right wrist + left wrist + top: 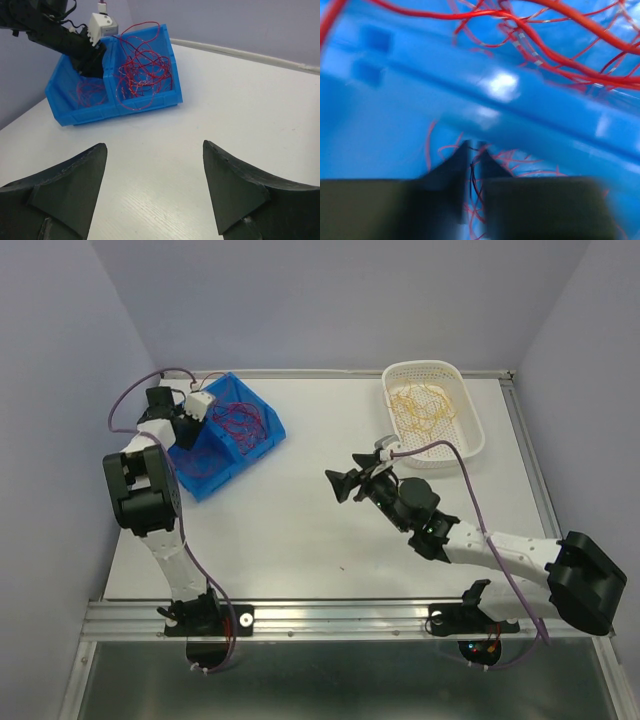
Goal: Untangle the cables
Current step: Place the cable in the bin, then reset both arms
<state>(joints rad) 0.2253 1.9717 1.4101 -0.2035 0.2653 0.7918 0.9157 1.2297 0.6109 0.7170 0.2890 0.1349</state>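
At the far left corner of the white tabletop (pixel 300 540) sits a blue plastic bin with two compartments (pixel 240 468). The left claw (pixel 474 150) is dipped into the compartment on the left arm's side. A big tangle of thin dark red wire cables (pixel 142 70) fills the other compartment, and a thinner scatter of the same strands lies under the claw. Its own camera is blurred: the tips stand close together with a dark strand running through the narrow slot. I cannot tell whether they pinch it or have let it go.

The right claw (pixel 154 146) hangs wide open and empty over the middle of the tabletop, well apart from the bin. Behind it, at the far right, a white perforated plastic basket (pixel 478 435) holds loose yellow-orange wire loops (pixel 425 405).

It looks to me like the sorting stage, with red strands being gathered in the blue bin. The next move calls for the left claw to lift clear without dragging loops over the divider (pixel 520 100).
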